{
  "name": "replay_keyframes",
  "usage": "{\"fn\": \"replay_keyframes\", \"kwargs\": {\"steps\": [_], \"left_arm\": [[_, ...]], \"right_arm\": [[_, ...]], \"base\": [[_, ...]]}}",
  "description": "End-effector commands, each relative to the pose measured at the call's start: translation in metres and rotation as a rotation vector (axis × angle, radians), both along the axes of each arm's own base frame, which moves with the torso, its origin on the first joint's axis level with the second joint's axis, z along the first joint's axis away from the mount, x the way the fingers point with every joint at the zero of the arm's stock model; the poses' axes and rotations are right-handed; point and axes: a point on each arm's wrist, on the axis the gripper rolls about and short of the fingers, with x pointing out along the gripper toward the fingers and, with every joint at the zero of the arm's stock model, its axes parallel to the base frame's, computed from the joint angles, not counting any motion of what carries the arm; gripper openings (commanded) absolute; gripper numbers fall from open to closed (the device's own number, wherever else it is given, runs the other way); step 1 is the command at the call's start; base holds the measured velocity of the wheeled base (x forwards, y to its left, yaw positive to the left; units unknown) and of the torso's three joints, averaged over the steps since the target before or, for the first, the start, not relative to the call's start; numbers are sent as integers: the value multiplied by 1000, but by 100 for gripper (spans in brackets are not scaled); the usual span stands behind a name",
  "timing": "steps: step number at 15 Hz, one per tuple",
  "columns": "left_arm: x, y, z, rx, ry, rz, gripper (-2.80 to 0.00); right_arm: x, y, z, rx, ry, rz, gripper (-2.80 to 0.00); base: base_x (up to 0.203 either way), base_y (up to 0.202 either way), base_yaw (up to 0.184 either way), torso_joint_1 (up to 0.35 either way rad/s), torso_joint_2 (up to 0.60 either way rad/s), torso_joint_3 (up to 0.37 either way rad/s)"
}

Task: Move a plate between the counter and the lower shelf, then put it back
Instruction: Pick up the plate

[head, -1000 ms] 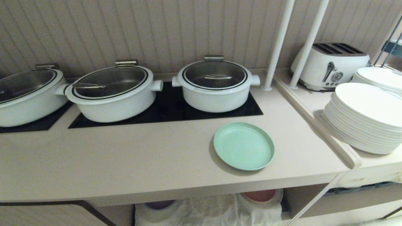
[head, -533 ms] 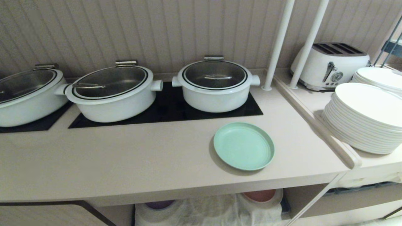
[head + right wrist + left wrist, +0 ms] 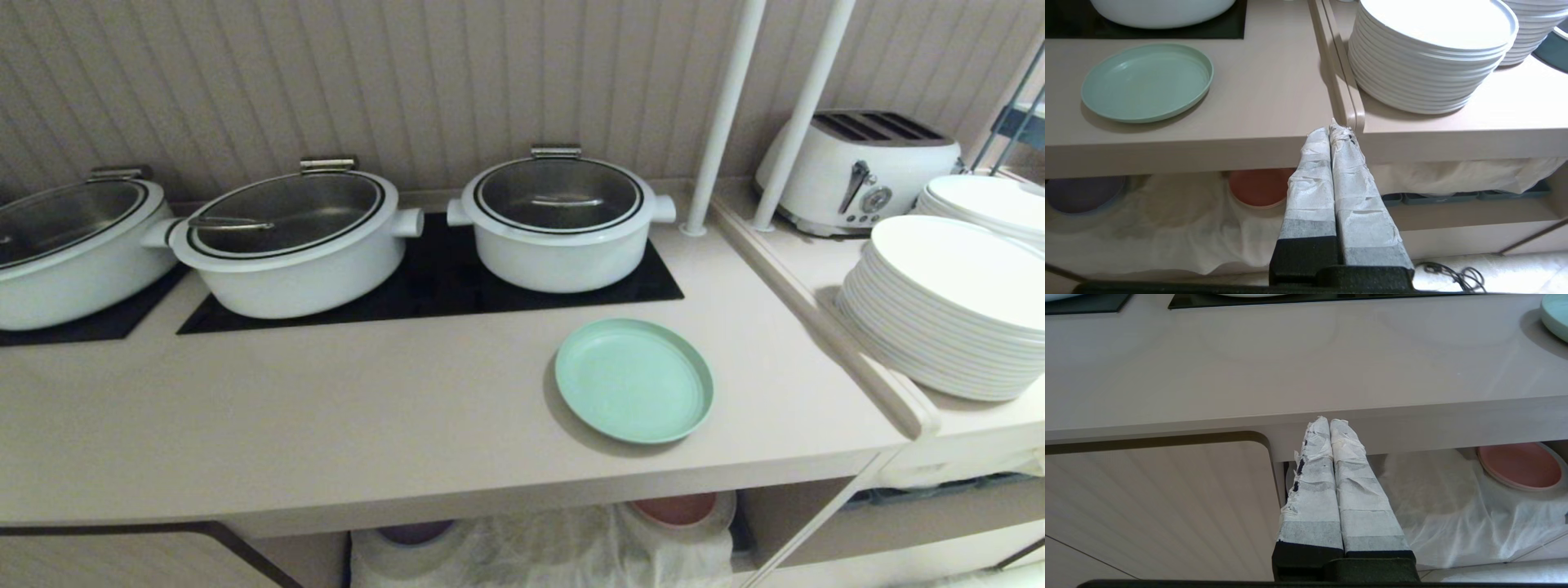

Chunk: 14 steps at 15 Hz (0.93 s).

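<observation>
Head view puts the plate (image 3: 633, 380) flat on the counter (image 3: 326, 425), at five o'clock from the right-hand pot (image 3: 560, 220). My right gripper (image 3: 1334, 130) hangs clenched and empty below the counter edge; I'd spread it, then pinch the plate's near rim. Left gripper (image 3: 1329, 424) parked, clenched too.

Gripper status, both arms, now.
Left gripper: shut, empty, below the counter edge.
Right gripper: shut, empty, short of the plate.

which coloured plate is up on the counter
The green plate; it lies on the counter, while the pink plate and purple plate sit below.
</observation>
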Motion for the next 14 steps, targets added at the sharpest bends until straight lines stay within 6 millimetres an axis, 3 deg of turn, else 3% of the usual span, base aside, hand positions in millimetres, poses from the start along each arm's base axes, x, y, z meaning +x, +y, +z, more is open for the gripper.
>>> {"fn": "replay_keyframes", "kwargs": {"steps": [1, 6, 14], "left_arm": [[0, 0, 0, -2, 0, 0, -280], [0, 0, 0, 0, 0, 0, -280], [0, 0, 0, 0, 0, 0, -280]], "right_arm": [[25, 0, 19, -12, 96, 1, -280], [71, 0, 45, -93, 252, 24, -280], [158, 5, 49, -114, 522, 93, -280]], "base": [[0, 0, 0, 0, 0, 0], [0, 0, 0, 0, 0, 0], [0, 0, 0, 0, 0, 0]]}}
